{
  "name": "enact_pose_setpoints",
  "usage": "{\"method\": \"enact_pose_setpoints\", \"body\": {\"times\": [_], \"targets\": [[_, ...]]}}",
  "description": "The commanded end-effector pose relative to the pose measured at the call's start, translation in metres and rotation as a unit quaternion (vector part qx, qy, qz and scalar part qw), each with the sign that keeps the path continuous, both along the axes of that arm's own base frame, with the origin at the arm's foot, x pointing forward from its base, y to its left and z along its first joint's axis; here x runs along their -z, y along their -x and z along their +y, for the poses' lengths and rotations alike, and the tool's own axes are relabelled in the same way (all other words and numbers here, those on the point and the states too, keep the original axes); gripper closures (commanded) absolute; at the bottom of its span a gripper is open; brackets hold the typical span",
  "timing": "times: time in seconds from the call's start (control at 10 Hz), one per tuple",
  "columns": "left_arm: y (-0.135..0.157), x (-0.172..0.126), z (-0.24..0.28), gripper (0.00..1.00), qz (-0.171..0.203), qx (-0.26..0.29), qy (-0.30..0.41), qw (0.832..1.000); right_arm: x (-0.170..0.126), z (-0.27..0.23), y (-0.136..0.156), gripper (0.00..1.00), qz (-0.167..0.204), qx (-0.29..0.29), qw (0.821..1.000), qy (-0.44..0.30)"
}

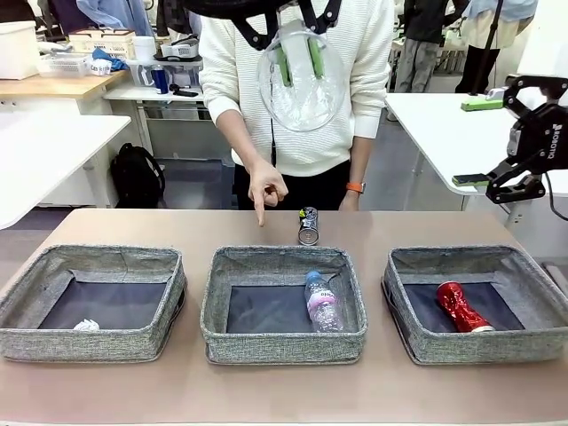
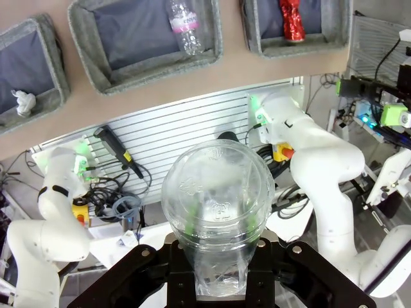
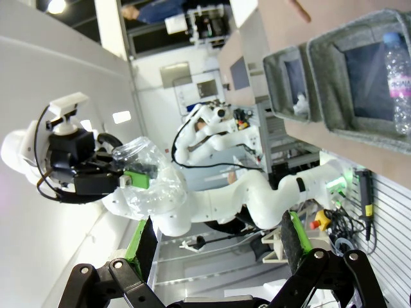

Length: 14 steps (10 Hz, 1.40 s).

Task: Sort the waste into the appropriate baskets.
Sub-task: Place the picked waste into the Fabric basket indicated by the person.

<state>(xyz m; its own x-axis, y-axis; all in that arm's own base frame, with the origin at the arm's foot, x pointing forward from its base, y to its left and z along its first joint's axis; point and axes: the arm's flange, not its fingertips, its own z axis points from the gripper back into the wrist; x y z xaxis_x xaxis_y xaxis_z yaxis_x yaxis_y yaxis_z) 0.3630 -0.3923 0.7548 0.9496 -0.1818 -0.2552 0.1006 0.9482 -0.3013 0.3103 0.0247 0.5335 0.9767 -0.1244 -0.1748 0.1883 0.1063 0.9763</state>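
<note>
Nearest the robot's edge of the brown table [image 1: 284, 399], three grey woven-fabric baskets sit in a row, soft-walled with dark flat bottoms. At the left basket [image 1: 27, 293] a small white crumpled paper ball [image 1: 86, 326] lies by the middle of the near side. Inside the middle basket [image 1: 217, 302] rests a clear bottle [image 1: 322, 301] on its side, pink label around its body, blue cap pointing away from the robot. Within the right basket [image 1: 532, 342] a red crushed can [image 1: 461, 307] lies aslant, shiny and wrinkled.

Just beyond the middle basket, a dark printed can [image 1: 308, 225] lies on the bare tabletop, its round end facing the robot. Beside it the person's hand [image 1: 266, 188] points one finger down at the table.

High above the table's middle, the left gripper [image 1: 297, 58] is clamped on a clear plastic cup [image 1: 300, 93], its green pads pressed against the crinkled transparent wall; the left wrist view looks down the cup's round rim toward the baskets below. Off to the right, the right gripper [image 1: 484, 142] hangs with its jaws spread wide and nothing between them.
</note>
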Motion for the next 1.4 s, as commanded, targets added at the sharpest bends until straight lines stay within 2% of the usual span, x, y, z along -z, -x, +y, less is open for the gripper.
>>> {"method": "enact_pose_setpoints", "body": {"times": [0.0, 0.3, 0.4, 0.5, 0.6, 0.8, 1.0, 1.1, 1.3], "targets": [[0.005, 0.03, 0.009, 0.7, -0.049, -0.001, -0.027, 0.998, -0.003, 0.001, 0.0, 0.0, -0.005, 0.0, 1.0, -0.011], [-0.004, 0.126, 0.04, 0.7, -0.092, -0.057, -0.039, 0.993, -0.003, 0.001, 0.0, 0.0, -0.005, 0.0, 1.0, -0.011], [-0.005, 0.156, 0.046, 0.7, -0.101, -0.055, -0.018, 0.993, -0.003, 0.001, 0.0, 0.0, -0.005, 0.0, 1.0, -0.011], [-0.01, 0.185, 0.048, 0.7, -0.098, -0.042, -0.025, 0.994, -0.003, 0.001, 0.0, 0.0, -0.005, 0.0, 1.0, -0.011], [-0.018, 0.212, 0.049, 0.7, -0.099, -0.052, -0.032, 0.993, -0.003, 0.001, 0.0, 0.0, -0.005, 0.0, 1.0, -0.011], [-0.035, 0.249, 0.043, 0.7, -0.122, -0.103, -0.035, 0.987, -0.003, 0.001, 0.0, 0.0, -0.005, 0.0, 1.0, -0.011], [-0.036, 0.277, 0.028, 0.7, -0.144, -0.106, -0.059, 0.982, -0.003, 0.001, 0.0, 0.0, -0.005, 0.0, 1.0, -0.011], [-0.037, 0.282, 0.026, 0.7, -0.158, -0.113, -0.065, 0.979, -0.003, 0.001, 0.0, 0.0, -0.005, 0.0, 1.0, -0.011], [-0.039, 0.283, 0.026, 0.7, -0.149, -0.109, -0.076, 0.98, -0.003, 0.001, 0.0, 0.0, -0.005, 0.0, 1.0, -0.011]]}}
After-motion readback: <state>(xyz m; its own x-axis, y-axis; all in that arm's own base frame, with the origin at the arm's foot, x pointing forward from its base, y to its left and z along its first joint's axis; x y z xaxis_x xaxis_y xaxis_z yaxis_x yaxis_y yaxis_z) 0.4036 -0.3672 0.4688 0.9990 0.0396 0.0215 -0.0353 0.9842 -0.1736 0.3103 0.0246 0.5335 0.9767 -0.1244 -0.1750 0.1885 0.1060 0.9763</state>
